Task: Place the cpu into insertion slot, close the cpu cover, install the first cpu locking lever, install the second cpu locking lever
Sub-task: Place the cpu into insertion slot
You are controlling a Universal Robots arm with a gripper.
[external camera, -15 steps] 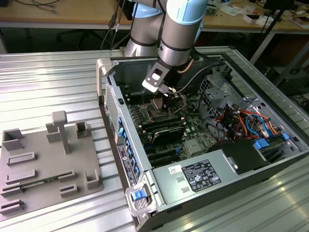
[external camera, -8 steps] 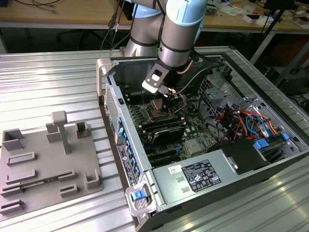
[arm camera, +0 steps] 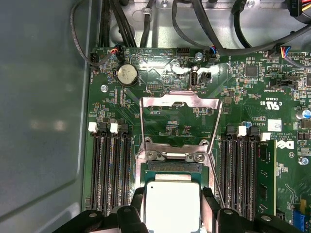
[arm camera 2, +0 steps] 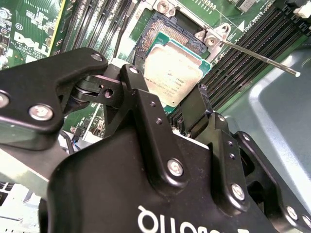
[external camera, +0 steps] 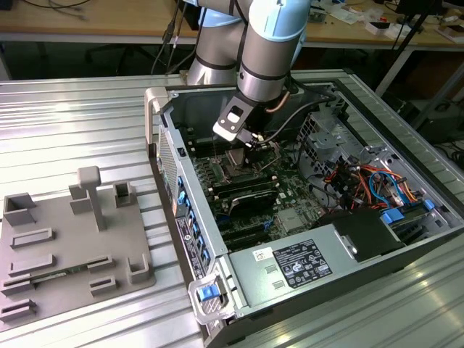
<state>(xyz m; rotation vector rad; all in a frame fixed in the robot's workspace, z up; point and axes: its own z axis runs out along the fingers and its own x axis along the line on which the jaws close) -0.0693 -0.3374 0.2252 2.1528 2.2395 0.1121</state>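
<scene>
Over the insertion slot, the hand pinches the cpu; the cpu cover stands open

Silver-grey arm, pale-blue caps — black, screw-studded jaws.

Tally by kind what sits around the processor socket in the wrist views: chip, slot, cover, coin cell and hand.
cpu: 1
insertion slot: 1
cpu cover, swung open: 1
coin cell: 1
hand, closed on the cpu: 1
Total: 5
</scene>
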